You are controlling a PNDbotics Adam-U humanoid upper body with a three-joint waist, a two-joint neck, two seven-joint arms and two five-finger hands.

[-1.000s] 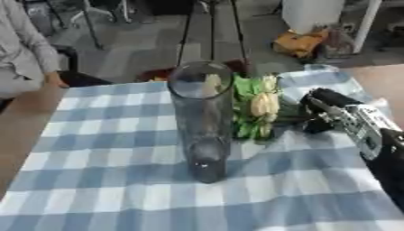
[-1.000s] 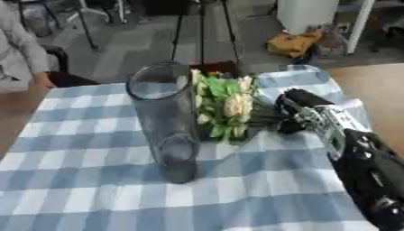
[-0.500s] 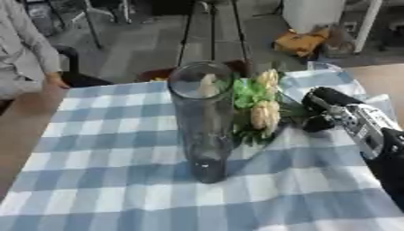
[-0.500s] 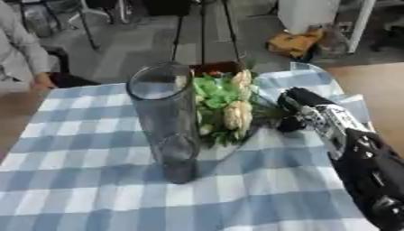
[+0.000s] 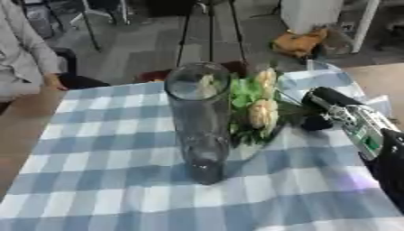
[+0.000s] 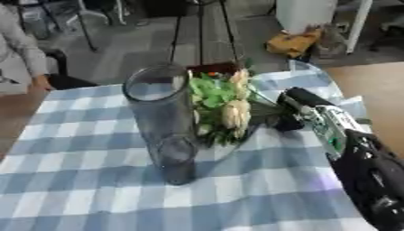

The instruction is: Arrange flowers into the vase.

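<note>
right eye view shows more of the right arm than the left eye view; glass vase [image 6: 163,118] stands on the checked desk [image 6: 71,189], flowers [image 6: 225,107] just beside it, right hand [image 6: 290,113] clamped on their stems; grey floor [image 6: 142,45] behind.

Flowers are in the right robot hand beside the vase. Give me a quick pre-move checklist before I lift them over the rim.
1. Vase upright on the checked cloth: ok.
2. Vase mouth open and unobstructed: ok.
3. Flowers held by the right robot hand: the hand is at the stem end, but the grip itself is hidden: cannot tell.
4. Stems pointing down toward the vase mouth: not ok; the blooms point left, toward the vase, and the bunch sits beside the vase, below the rim.
5. Bunch clear of the vase wall: cannot tell; the leaves overlap the glass in both views.
6. Left robot hand steadying the vase: not ok; it is out of view.
</note>
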